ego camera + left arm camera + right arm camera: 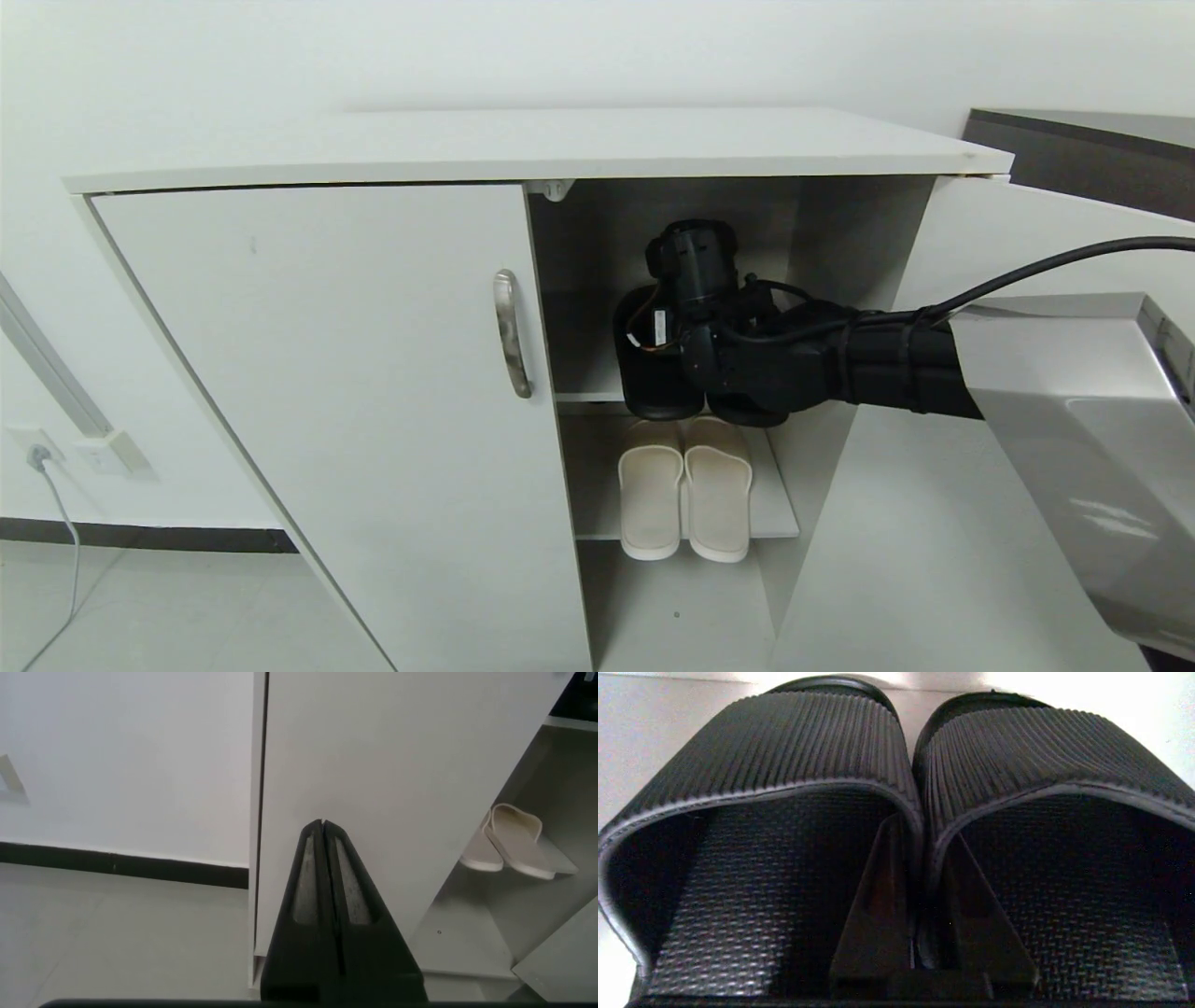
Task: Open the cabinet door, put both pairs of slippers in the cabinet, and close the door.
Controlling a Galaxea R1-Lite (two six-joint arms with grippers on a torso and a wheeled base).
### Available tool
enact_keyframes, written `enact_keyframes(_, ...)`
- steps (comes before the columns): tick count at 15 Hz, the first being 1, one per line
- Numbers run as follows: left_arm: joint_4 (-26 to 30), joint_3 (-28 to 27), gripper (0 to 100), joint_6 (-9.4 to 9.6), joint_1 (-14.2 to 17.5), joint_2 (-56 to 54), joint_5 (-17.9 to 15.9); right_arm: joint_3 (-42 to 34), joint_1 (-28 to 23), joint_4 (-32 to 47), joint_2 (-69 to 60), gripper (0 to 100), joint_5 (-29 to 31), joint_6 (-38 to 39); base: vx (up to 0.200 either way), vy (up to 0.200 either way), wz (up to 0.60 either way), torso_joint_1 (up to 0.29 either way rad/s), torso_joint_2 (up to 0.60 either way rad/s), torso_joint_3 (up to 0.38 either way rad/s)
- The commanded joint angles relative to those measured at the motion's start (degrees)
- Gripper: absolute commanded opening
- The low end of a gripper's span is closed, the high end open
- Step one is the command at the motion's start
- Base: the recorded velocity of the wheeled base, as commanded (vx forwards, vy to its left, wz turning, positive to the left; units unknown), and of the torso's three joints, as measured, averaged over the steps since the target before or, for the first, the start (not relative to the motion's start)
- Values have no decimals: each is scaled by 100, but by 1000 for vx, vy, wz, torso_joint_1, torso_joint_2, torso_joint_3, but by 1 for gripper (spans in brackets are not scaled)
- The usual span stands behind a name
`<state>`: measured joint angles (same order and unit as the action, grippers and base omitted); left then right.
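Left gripper [322,831], jaws pressed together, cabinet door [392,765], white slippers [516,840]

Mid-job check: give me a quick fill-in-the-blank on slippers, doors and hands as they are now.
The slippers held by the right hand are ____.
The white slippers lie on the shelf ____ the right hand.
The cabinet's left door is ____.
The left hand holds ____.
Missing: black; below; closed; nothing.
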<state>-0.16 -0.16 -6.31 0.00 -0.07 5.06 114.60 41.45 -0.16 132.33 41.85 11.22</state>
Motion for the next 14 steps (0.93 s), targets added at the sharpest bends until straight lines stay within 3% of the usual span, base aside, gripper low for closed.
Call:
enact_keyframes(1,-2,-2,0,-1,0,7,4,-1,4,7,3,100,-1,21,0,0,0,0,0,0)
enact_keyframes(5,-2,-2,0,-1,0,7,4,-140,109,-19,-287,100,7,30,0,0,0,0,0,0)
enact_keyframes(14,-2,7,0,-1,0,7,4,-1863,461,-63,-1420,100,34,548,0,0,0,0,0,0)
